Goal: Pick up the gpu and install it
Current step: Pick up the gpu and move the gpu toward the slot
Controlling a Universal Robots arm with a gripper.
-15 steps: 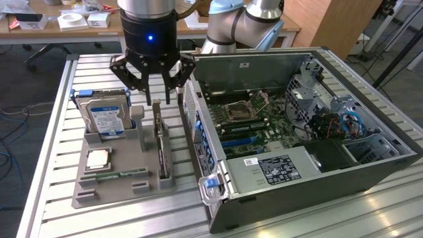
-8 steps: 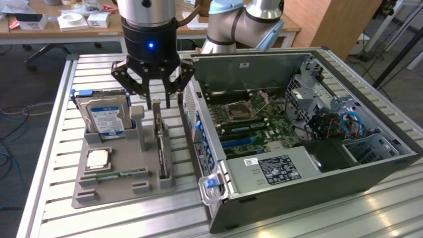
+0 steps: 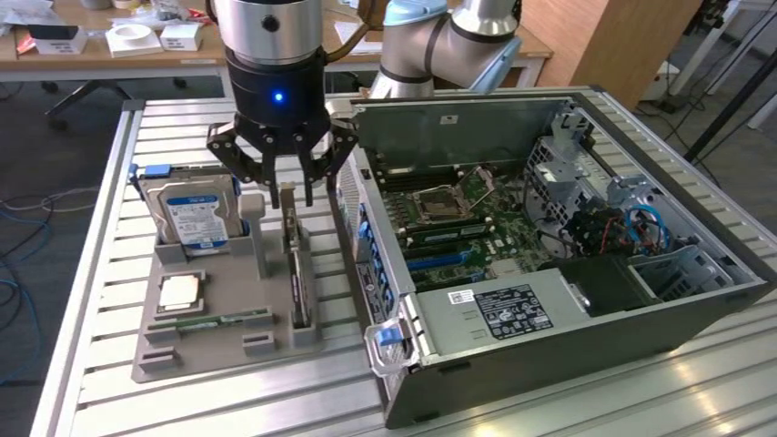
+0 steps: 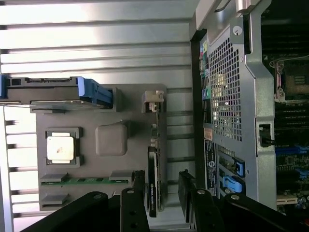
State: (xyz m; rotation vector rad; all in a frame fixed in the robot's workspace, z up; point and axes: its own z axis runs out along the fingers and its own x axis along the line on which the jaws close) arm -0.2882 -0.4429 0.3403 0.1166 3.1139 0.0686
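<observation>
The gpu (image 3: 297, 278) stands on its long edge in a slot of the grey tray (image 3: 182, 355), at the tray's side nearest the case (image 3: 449, 132). That pose seems chosen so that its thin upper edge is offered to a grip from straight above, with both flat faces free. Its long axis runs from the far end of the tray toward the near end in the exterior view, roughly parallel to the case's wall. The pale bracket (image 4: 153, 99) sits at the far end and rises a little above the board.

In the wrist view the gpu (image 4: 153, 181) shows edge-on as a dark strip. The tool (image 4: 161, 175) hangs over it with its jaws apart, one finger on each side of the card (a gap shows on both sides, so I judge it is not gripped). In the exterior view the tool (image 3: 291, 187) is above the bracket end, pointing down.

The tray keeps the other parts well apart: the hard drive (image 3: 195, 214) upright, the processor (image 3: 180, 291) flat, the memory stick (image 3: 218, 320) lying near it. The case lies on the slatted surface (image 3: 109, 182) with its open side up, so the motherboard (image 3: 474, 218) faces upward.
</observation>
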